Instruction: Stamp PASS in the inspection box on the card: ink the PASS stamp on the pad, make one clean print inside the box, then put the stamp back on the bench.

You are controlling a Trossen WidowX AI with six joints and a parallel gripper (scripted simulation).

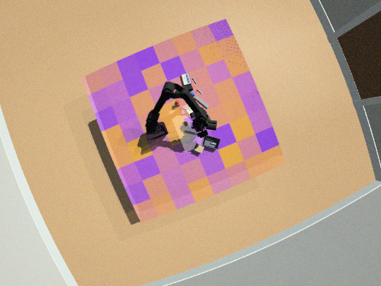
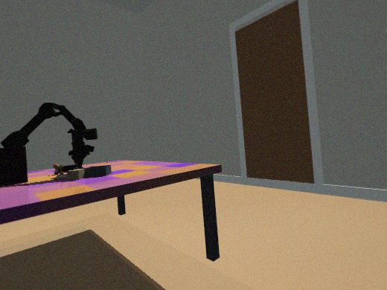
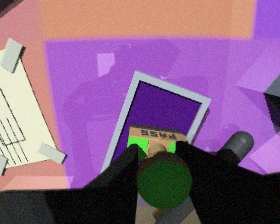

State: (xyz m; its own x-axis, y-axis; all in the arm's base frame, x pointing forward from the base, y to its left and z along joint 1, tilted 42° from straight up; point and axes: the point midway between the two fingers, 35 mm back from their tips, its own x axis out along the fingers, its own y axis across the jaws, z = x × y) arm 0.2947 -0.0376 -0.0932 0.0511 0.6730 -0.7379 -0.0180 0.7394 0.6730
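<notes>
My gripper (image 3: 156, 148) (image 2: 80, 166) is shut on the PASS stamp (image 3: 157, 133), low above the table. The stamp has a tan body with upside-down lettering, green patches at its sides and a round dark green knob nearest the wrist camera. In the wrist view it overlaps the lower part of the ink pad (image 3: 125, 112), a purple pad in a pale grey frame. Whether it touches the pad is hidden. The cream card (image 3: 37, 135) lies at the left of the wrist view, with printed lines and grey clips at its edges; its box is only partly in view.
A dark rounded handle (image 3: 239, 146) lies right of the pad. A dark box (image 1: 211, 143) (image 2: 97, 171) stands beyond it, with a tan block (image 1: 198, 149) (image 2: 76, 174) beside it. A red-topped item (image 1: 177, 103), a grey bar (image 1: 201, 102) and a white-and-blue item (image 1: 186, 79) are near the arm.
</notes>
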